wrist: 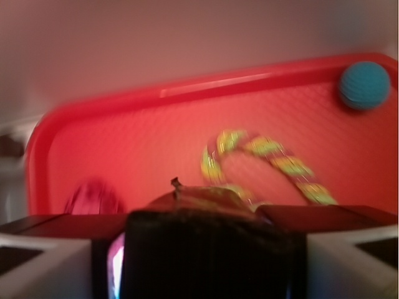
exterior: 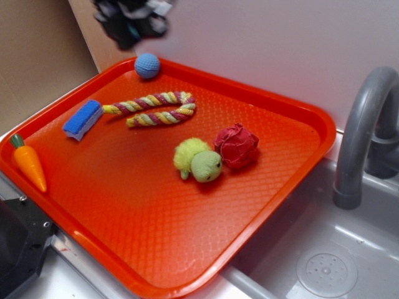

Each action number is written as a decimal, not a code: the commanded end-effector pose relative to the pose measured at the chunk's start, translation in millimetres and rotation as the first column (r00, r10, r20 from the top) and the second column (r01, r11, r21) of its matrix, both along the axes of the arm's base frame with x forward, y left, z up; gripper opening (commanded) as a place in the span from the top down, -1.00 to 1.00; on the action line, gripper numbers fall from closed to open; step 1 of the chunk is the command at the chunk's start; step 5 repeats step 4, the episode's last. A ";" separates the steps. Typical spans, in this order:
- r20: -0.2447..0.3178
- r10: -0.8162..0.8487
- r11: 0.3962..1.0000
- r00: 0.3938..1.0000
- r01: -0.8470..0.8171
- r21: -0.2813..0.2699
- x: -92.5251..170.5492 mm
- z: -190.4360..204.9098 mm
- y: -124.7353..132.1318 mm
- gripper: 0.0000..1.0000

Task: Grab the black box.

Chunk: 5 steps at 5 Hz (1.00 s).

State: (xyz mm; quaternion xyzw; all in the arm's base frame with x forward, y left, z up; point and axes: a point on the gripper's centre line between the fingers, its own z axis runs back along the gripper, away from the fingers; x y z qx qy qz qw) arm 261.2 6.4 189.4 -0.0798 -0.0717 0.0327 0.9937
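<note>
The black box [wrist: 212,261] fills the gap between my fingers in the wrist view, a dark matte block pressed by a pale finger [wrist: 43,261] on the left and another on the right. My gripper [wrist: 207,221] is shut on it. In the exterior view the gripper [exterior: 131,18] is a dark blur high over the far left corner of the orange tray [exterior: 156,249]. There the box cannot be told apart from the gripper.
On the tray lie a blue ball [exterior: 147,65], a striped rope [exterior: 153,108], a blue-topped scrub brush [exterior: 82,119], a toy carrot [exterior: 28,163], a green plush toy [exterior: 198,161] and a red cloth ball [exterior: 237,145]. A grey faucet [exterior: 361,137] and sink [exterior: 324,261] are at the right.
</note>
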 end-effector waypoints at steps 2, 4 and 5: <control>-0.026 -0.134 0.988 0.991 0.136 0.076 -18.2 42.5 4.5 1.00; -0.011 -0.089 0.990 0.996 0.090 0.112 -14.3 34.0 10.6 1.00; -0.011 -0.089 0.990 0.996 0.090 0.112 -14.3 34.0 10.6 1.00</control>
